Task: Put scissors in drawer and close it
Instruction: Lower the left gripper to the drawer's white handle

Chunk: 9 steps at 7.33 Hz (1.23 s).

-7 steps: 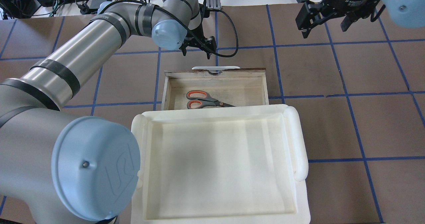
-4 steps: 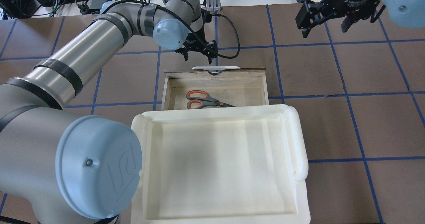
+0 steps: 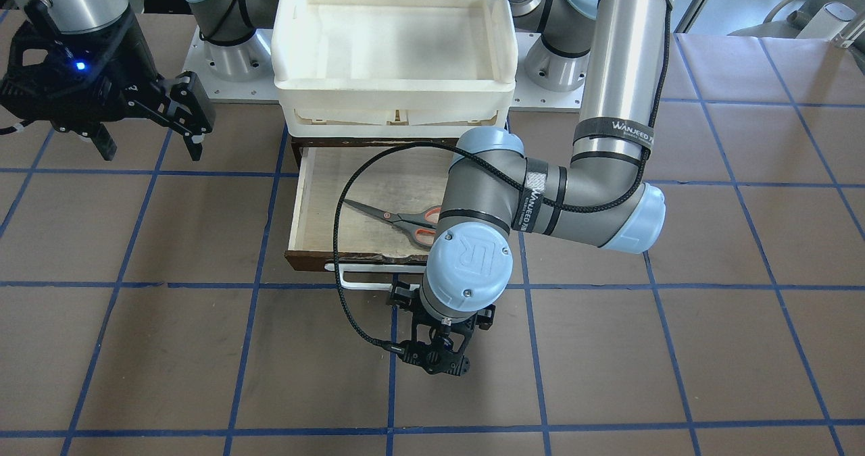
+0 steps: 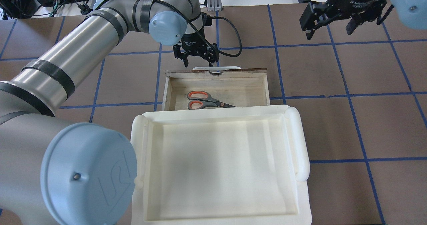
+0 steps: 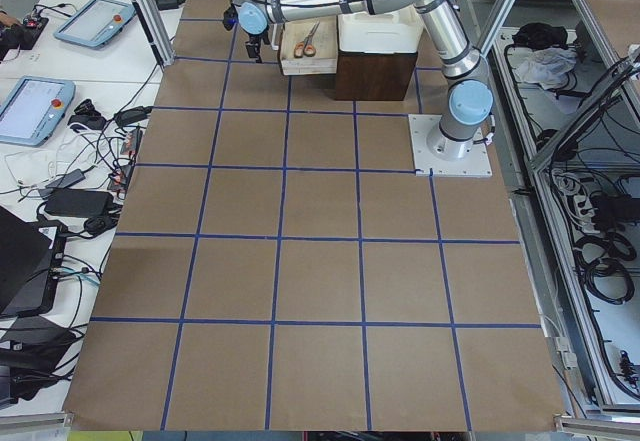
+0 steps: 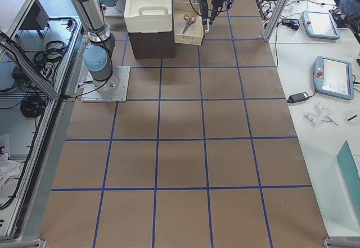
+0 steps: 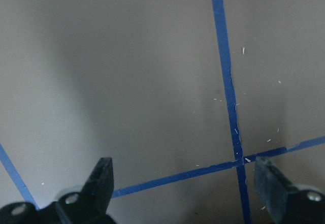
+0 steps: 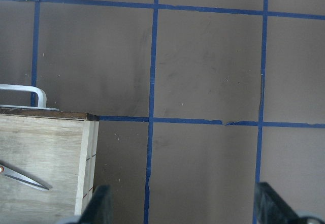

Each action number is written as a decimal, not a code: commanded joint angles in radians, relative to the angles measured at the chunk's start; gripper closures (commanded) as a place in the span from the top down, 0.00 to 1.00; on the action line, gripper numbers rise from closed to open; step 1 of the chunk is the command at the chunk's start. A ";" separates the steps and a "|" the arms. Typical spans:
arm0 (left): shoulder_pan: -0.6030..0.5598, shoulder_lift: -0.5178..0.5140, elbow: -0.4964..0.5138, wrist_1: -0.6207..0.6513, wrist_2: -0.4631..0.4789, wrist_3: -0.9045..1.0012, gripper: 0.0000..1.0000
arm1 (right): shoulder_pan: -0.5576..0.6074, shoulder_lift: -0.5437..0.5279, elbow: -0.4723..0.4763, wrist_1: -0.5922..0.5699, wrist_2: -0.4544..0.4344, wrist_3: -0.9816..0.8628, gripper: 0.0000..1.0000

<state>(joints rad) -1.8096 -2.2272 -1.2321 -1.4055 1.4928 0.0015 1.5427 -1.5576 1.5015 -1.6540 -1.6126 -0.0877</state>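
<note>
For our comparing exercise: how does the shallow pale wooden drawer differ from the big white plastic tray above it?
The wooden drawer is pale plywood with a dark front; the white tray is moulded plastic. The drawer holds the grey-handled scissors; the tray shows nothing inside. The tray sits higher, over the drawer's back. Both are shallow, rectangular and open-topped.

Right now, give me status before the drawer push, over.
Left end effector open, just beyond the handle. Right end effector open, off aside. Scissors inside the drawer, drawer open. Nothing seen blocking the front.
</note>
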 commanded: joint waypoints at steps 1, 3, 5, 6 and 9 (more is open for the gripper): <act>0.001 0.012 -0.004 -0.020 -0.002 0.000 1.00 | -0.003 -0.010 0.008 0.028 -0.003 0.002 1.00; 0.004 0.030 -0.004 -0.062 -0.002 0.000 1.00 | -0.003 -0.024 0.009 0.043 -0.001 0.032 1.00; 0.006 0.046 -0.009 -0.082 -0.008 -0.003 1.00 | -0.003 -0.025 0.017 0.062 0.002 0.187 1.00; 0.006 0.052 -0.009 -0.098 -0.009 -0.003 1.00 | -0.003 -0.027 0.023 0.059 0.000 0.187 1.00; 0.007 0.075 -0.018 -0.125 -0.009 -0.005 1.00 | -0.004 -0.036 0.039 0.054 -0.001 0.184 1.00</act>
<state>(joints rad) -1.8028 -2.1626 -1.2446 -1.5191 1.4835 -0.0028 1.5400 -1.5902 1.5338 -1.5959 -1.6135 0.0959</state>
